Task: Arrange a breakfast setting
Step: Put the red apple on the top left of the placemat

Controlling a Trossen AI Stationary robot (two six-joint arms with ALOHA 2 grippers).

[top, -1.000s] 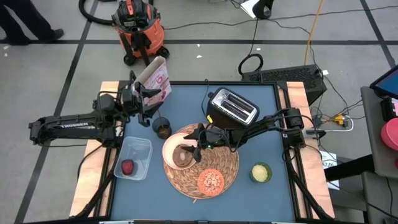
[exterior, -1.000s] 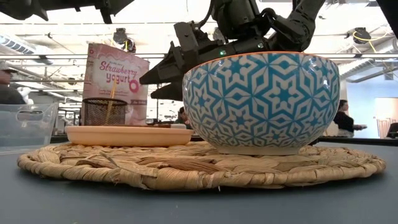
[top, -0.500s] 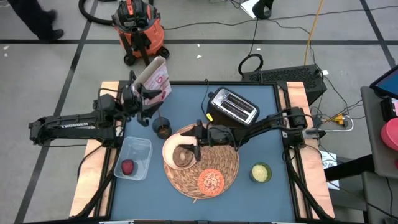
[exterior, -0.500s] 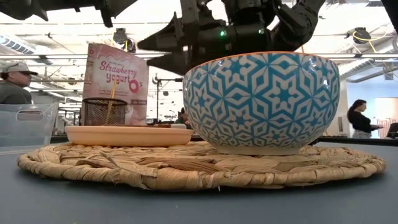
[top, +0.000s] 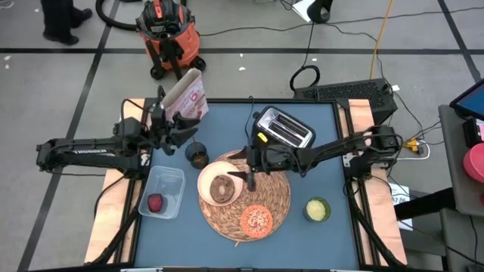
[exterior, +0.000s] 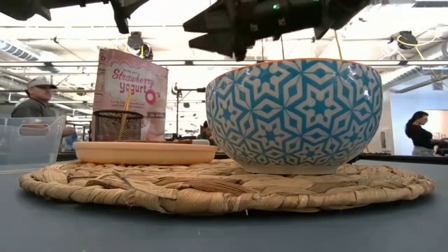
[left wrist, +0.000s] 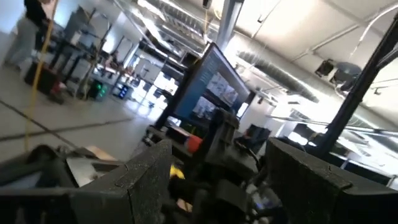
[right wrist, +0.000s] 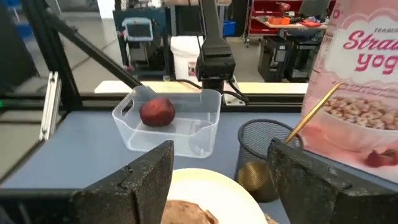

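The round straw placemat [top: 276, 200] lies mid-table. On it stand the cream bowl [top: 219, 185], holding something brown, and the small orange dish [top: 256, 219], blue-patterned outside in the low view [exterior: 294, 115]. My right gripper [top: 245, 172] hangs open and empty over the bowl's right rim. The dark mesh cup [top: 197, 156], with a thin handle [right wrist: 314, 112] standing in it, is left of the mat. The pink-white cereal box [top: 189, 94] stands upright at the far left. My left gripper [top: 180, 132] is open and empty beside the box. The dark-red fruit [top: 155, 203] lies in a clear tub [top: 162, 191].
A silver toaster [top: 283, 130] stands behind the mat, close to my right arm. A small green-yellow cup [top: 317, 209] sits right of the mat. There is bare blue table [top: 318, 162] at the right and along the near edge. People move in the room beyond.
My right gripper has risen from above the cream bowl and drawn back toward the table's right, staying open; the bowl and its contents stay put. My left gripper has shifted a little from the cereal box toward the near edge.
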